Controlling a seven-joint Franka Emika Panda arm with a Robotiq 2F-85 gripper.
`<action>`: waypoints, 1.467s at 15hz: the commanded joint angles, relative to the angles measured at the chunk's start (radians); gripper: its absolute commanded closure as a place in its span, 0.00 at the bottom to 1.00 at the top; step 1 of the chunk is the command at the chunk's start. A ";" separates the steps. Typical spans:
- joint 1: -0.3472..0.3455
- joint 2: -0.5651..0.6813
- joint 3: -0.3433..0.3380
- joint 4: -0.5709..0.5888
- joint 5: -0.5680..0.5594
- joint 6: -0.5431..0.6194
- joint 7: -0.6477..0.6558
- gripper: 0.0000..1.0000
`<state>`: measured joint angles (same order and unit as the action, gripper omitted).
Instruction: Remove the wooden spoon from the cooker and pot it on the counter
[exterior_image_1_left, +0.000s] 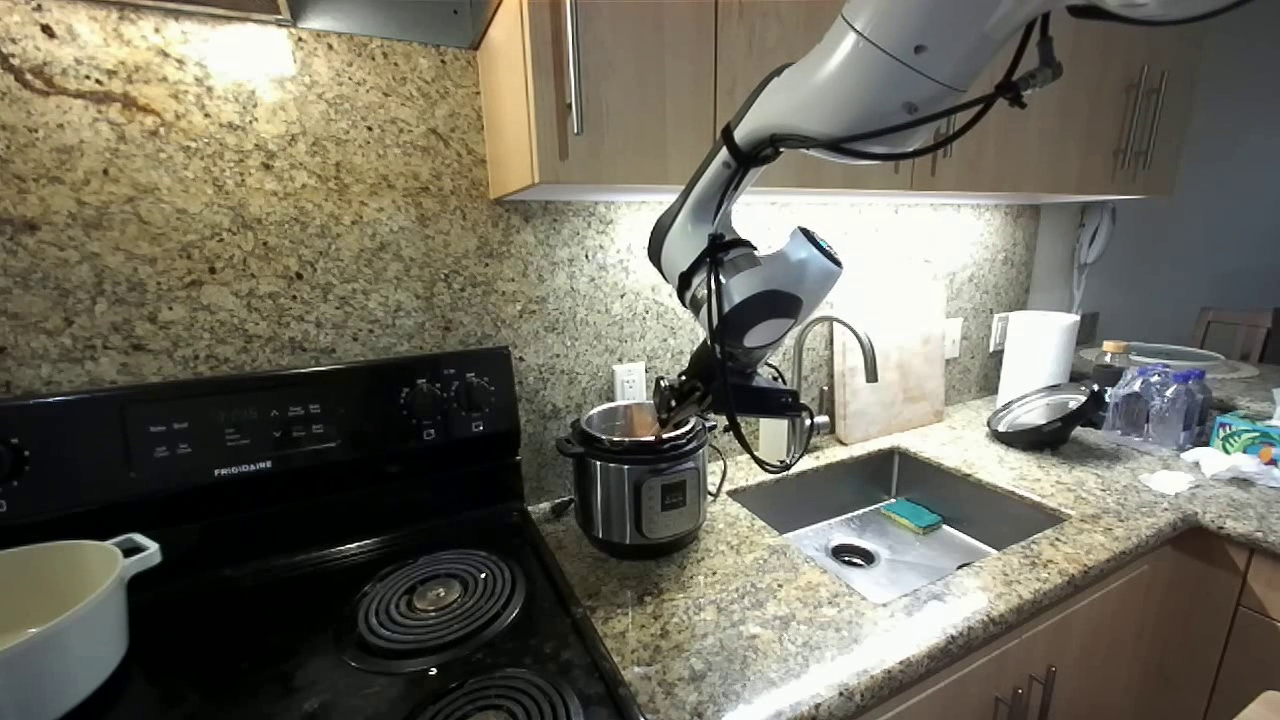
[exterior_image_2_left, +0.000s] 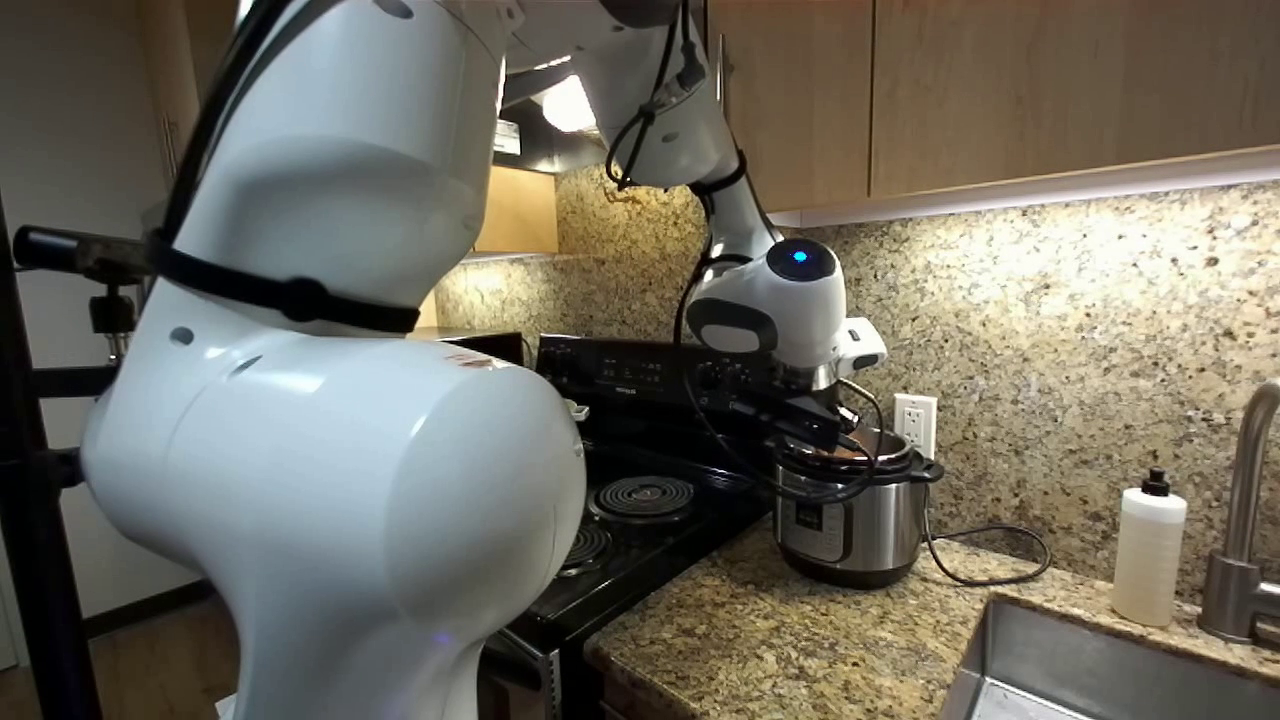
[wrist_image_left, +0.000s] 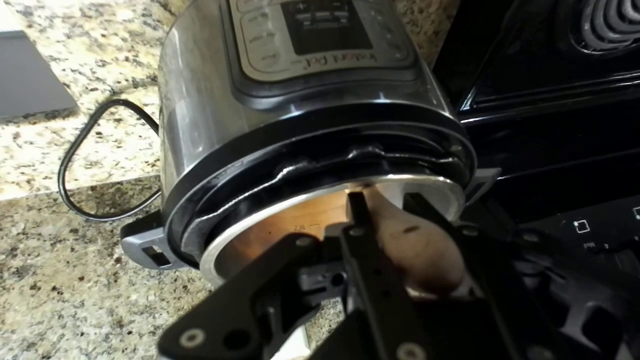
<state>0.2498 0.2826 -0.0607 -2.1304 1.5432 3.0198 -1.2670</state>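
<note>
The round steel cooker stands on the granite counter between stove and sink; it also shows in the wrist view. It has no lid on. In the wrist view the wooden spoon has its handle end up between my fingers, with its bowl end pointing down into the cooker, hidden. My gripper is partly closed, its fingers along both sides of the handle end, tips at the cooker's rim. In an exterior view the gripper reaches over the cooker's opening; brown wood colour shows inside.
The black coil stove adjoins the cooker's side, with a cream pot on it. The steel sink with a faucet lies on the other side. A soap bottle and the cooker's cord are near. Cabinets hang above.
</note>
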 joint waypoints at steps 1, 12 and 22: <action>-0.007 -0.022 0.006 -0.017 0.053 -0.012 -0.065 0.92; 0.001 -0.210 -0.002 -0.123 0.056 0.056 -0.097 0.92; -0.011 -0.517 -0.049 -0.362 -0.033 -0.062 -0.115 0.92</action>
<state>0.2501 -0.1050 -0.0973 -2.3737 1.5491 3.0166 -1.3575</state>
